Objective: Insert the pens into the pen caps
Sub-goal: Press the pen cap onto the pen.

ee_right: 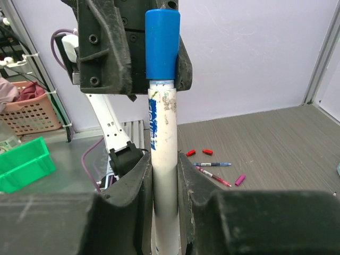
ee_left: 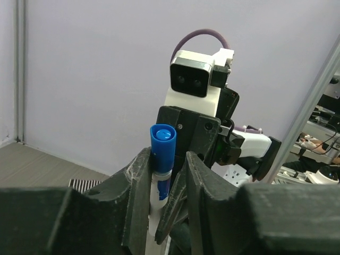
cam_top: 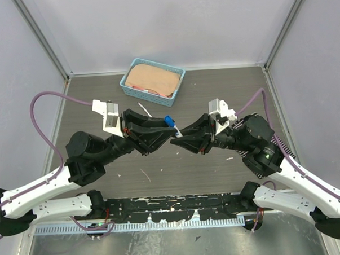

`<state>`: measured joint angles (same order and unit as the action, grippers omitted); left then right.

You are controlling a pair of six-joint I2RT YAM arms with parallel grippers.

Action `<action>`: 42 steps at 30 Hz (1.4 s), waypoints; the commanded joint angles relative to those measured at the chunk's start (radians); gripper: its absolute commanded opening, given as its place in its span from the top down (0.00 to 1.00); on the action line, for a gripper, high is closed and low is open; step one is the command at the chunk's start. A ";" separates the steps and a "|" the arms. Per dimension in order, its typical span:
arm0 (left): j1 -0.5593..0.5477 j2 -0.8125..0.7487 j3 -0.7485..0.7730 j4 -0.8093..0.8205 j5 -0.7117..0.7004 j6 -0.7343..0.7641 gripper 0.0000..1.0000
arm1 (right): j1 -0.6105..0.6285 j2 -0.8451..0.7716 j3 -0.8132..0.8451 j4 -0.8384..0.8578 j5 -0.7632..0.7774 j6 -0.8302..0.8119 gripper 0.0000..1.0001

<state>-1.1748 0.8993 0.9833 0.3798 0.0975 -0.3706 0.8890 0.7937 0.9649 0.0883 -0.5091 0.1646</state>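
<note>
Both arms meet above the middle of the table. A white pen (ee_right: 163, 149) with blue lettering stands upright, with my right gripper (ee_right: 163, 159) shut on its barrel. A blue pen cap (ee_right: 162, 45) sits over the pen's upper end. My left gripper (ee_left: 167, 159) straddles that blue cap (ee_left: 162, 146): one finger lies against it and the other stands off with a gap, so the jaws are open. From above, the cap (cam_top: 169, 120) shows between the two grippers. On the table lie two red caps (ee_right: 190, 153), a magenta cap (ee_right: 240, 179), a blue pen (ee_right: 211, 164) and a red pen (ee_right: 215, 177).
A blue basket (cam_top: 153, 82) with a tan object inside stands at the back of the table. Grey walls and metal posts close in the sides. A green bin (ee_right: 21, 162) and a pink basket (ee_right: 32, 114) sit beyond the table edge.
</note>
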 commanded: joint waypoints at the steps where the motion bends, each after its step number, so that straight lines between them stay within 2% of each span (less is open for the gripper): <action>1: -0.028 0.006 -0.002 -0.130 0.069 -0.008 0.61 | -0.017 -0.005 0.042 0.220 0.103 0.010 1.00; 7: -0.026 -0.005 0.009 -0.142 0.050 0.001 0.49 | -0.018 -0.005 0.039 0.227 0.089 0.016 1.00; 12: -0.028 -0.008 0.012 -0.148 0.022 0.008 0.44 | -0.017 -0.013 0.036 0.239 0.087 0.024 1.00; 21: -0.028 -0.009 0.024 -0.131 -0.041 0.026 0.43 | -0.016 -0.009 0.042 0.230 0.066 0.023 1.00; 30: -0.027 -0.010 0.039 -0.024 -0.016 0.028 0.42 | -0.017 0.001 0.030 0.223 0.044 0.031 1.00; 42: -0.028 0.009 0.076 0.043 0.000 0.049 0.40 | -0.017 0.014 0.031 0.184 0.029 0.030 1.00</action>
<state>-1.1999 0.9173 0.9989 0.3180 0.0811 -0.3454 0.8684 0.7990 0.9714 0.2890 -0.4549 0.1902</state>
